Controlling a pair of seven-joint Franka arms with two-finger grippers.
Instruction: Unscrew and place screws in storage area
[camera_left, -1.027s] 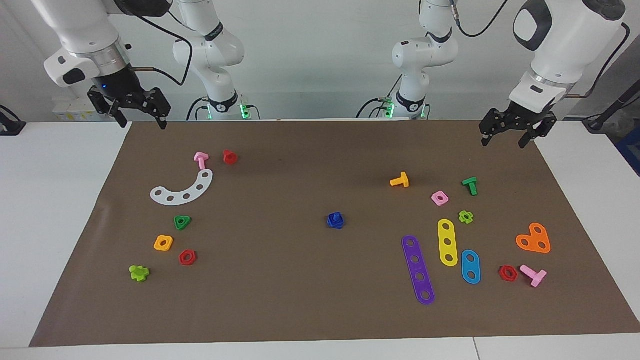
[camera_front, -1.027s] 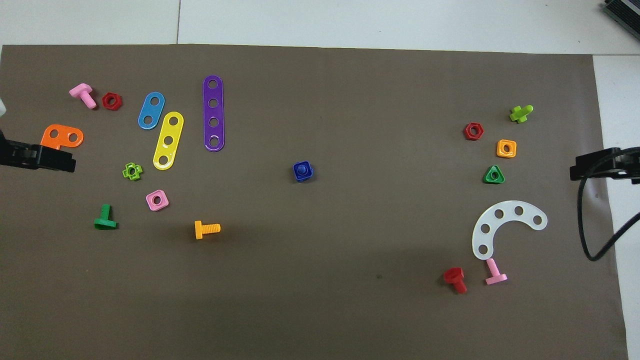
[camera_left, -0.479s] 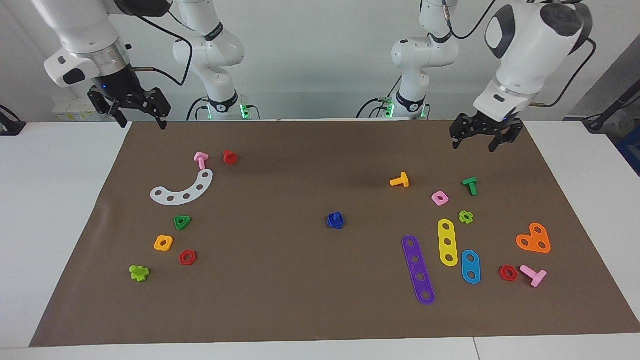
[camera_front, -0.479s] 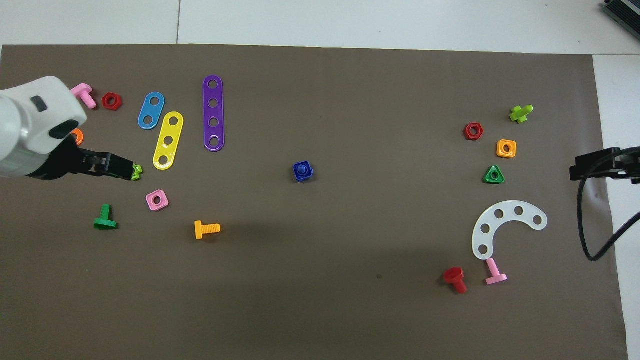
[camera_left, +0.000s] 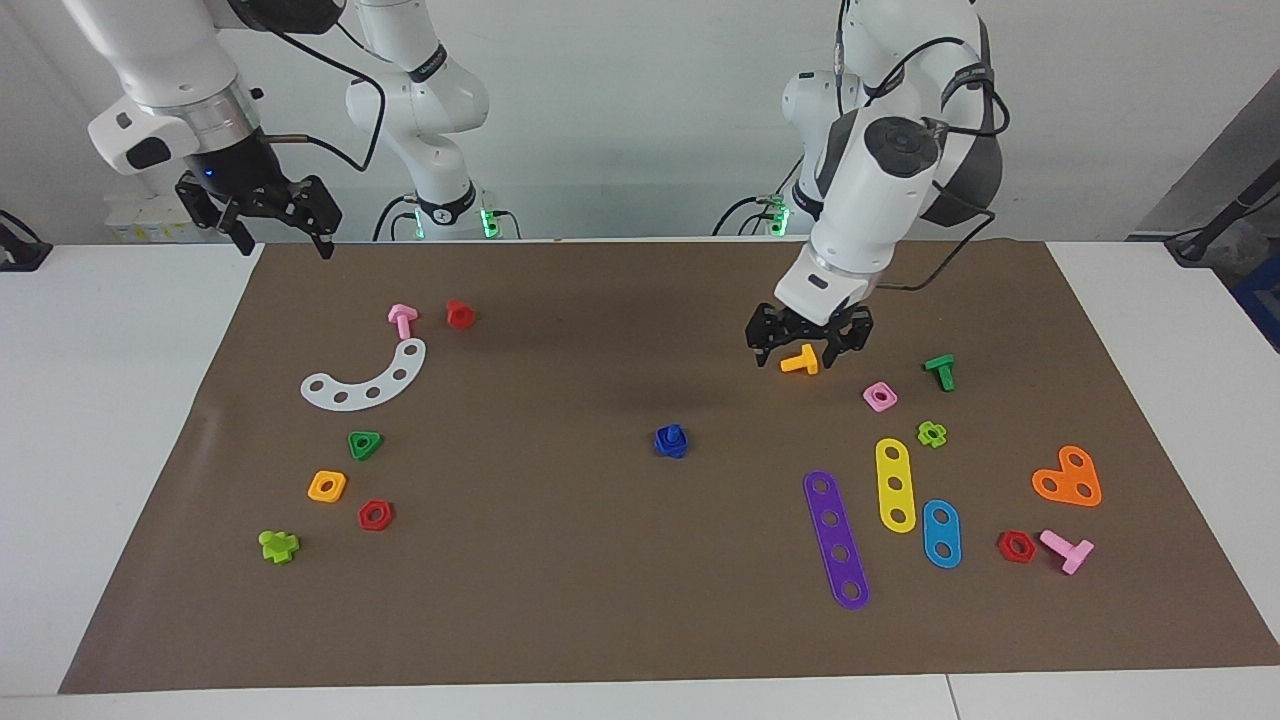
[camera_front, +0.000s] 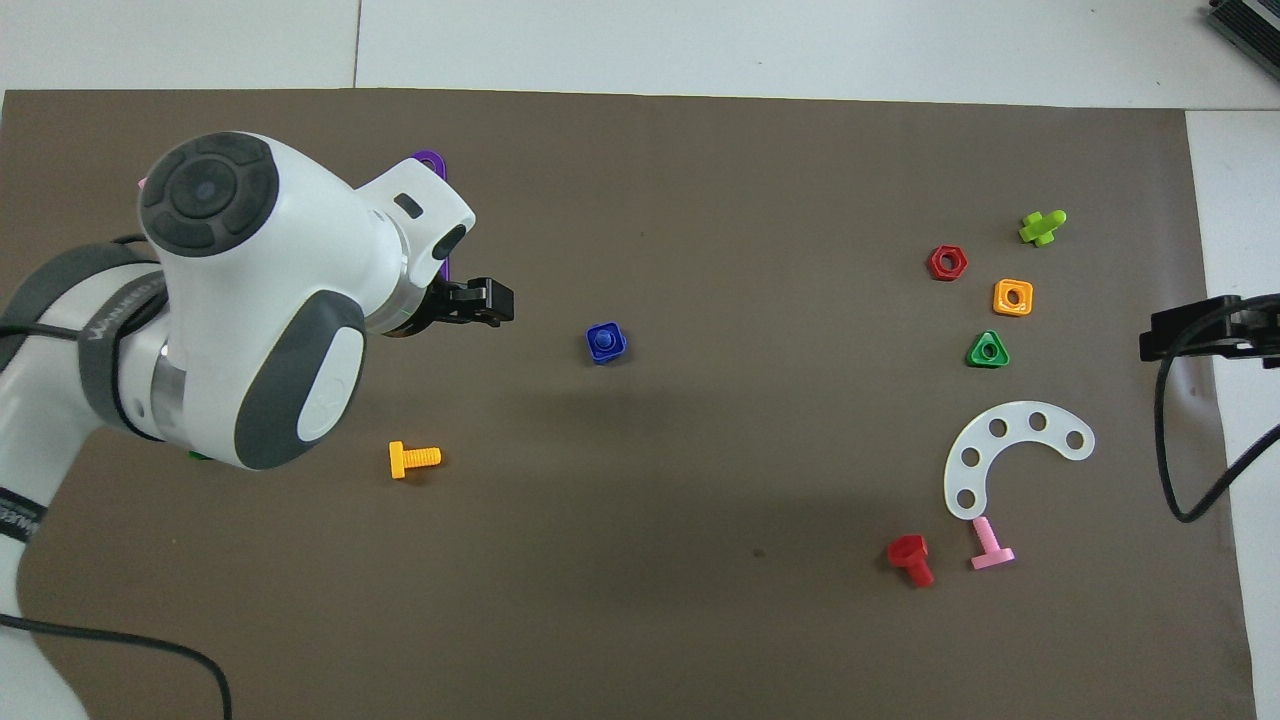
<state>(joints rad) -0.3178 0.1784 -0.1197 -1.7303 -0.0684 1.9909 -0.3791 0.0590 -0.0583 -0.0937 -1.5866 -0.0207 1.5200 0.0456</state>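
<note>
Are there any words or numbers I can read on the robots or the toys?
No text reads clearly.
Grey band on the left arm: small white lettering, too blurred to read.
The same arm's sleeve at the picture's edge: a few more white letters, also unreadable.
The blue screw, the other toy bolts, nuts and strips: no words or numbers on them.
The brown mat: no print.
</note>
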